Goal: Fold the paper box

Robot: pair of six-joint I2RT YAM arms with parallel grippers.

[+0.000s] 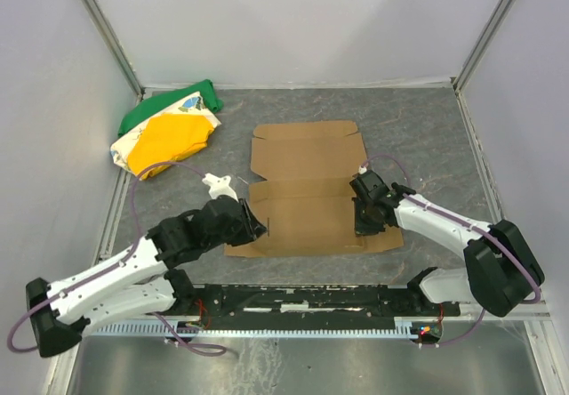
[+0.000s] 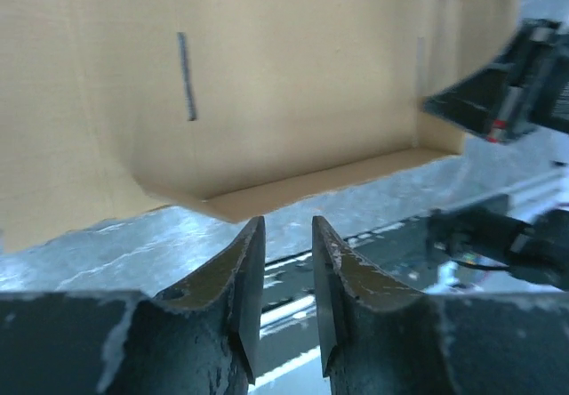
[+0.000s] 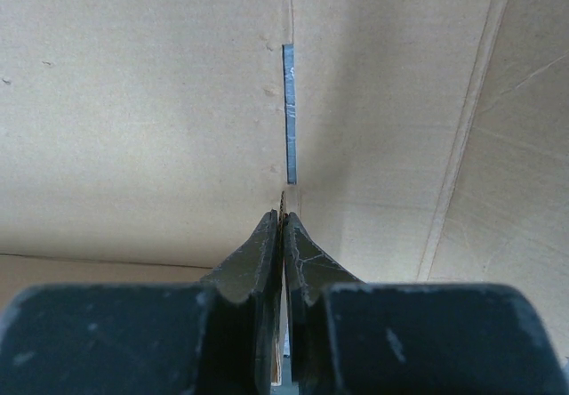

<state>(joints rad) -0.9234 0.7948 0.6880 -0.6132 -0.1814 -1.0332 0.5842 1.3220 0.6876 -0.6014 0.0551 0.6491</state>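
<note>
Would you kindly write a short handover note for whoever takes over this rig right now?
Left gripper: jaws slightly apart, empty, at the left edge of the paper box.
Right gripper: jaws shut, apparently pinching thin cardboard at its right edge.
Box: mid-table, mostly a flat sheet.
Done: little that shows.
Left: raise the walls, tuck the flaps, close the lid.

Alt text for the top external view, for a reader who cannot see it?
A brown paper box lies mostly flat on a grey table, the left gripper at its left edge and the right gripper at its right edge. A green, yellow and white cloth bundle sits in the far left corner.
</note>
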